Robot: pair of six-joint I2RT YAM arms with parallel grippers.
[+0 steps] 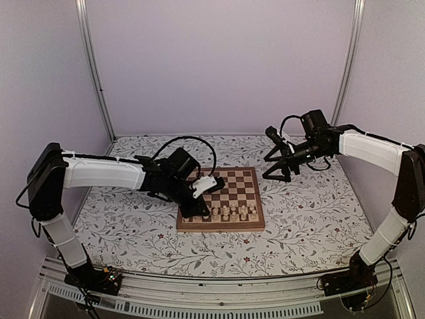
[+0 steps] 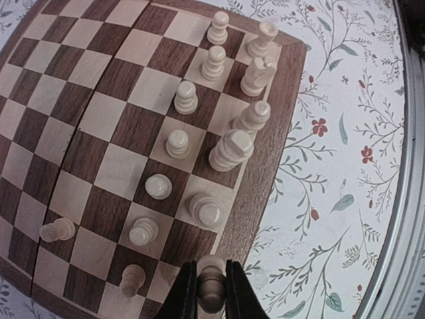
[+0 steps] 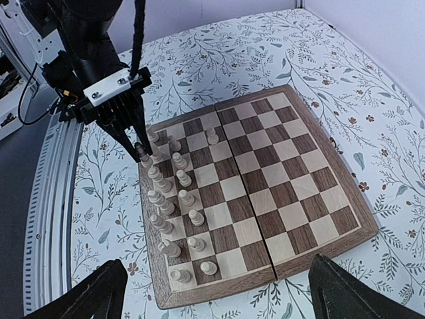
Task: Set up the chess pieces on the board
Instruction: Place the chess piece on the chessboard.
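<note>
Closest to the left wrist camera, the black fingers of the left gripper (image 2: 211, 269) are clamped on a small pale beige wooden chessman, the held piece (image 2: 211, 296). They pinch it by its body and keep it upright, probably so its base can meet a square flat. It hangs over the robot-side edge of the board (image 2: 86, 100), a square wooden chessboard of dark brown and cream checks with a mid-brown border. Other pale chess pieces (image 2: 231, 149) stand in two rows along that same edge, and a lone pawn (image 2: 56, 230) sits deeper into the board.

From the top camera, the left gripper (image 1: 198, 210) reaches down at the board's (image 1: 239, 183) near left corner. The right gripper (image 1: 269, 166) hangs off the far right corner above the floral-patterned worktop (image 1: 133, 232), seemingly parked clear of the work.

In the right wrist view, the right gripper (image 3: 216, 292) has its jaws spread wide with nothing between them. It looks across the board (image 3: 292, 186) toward the left gripper (image 3: 141, 149).
</note>
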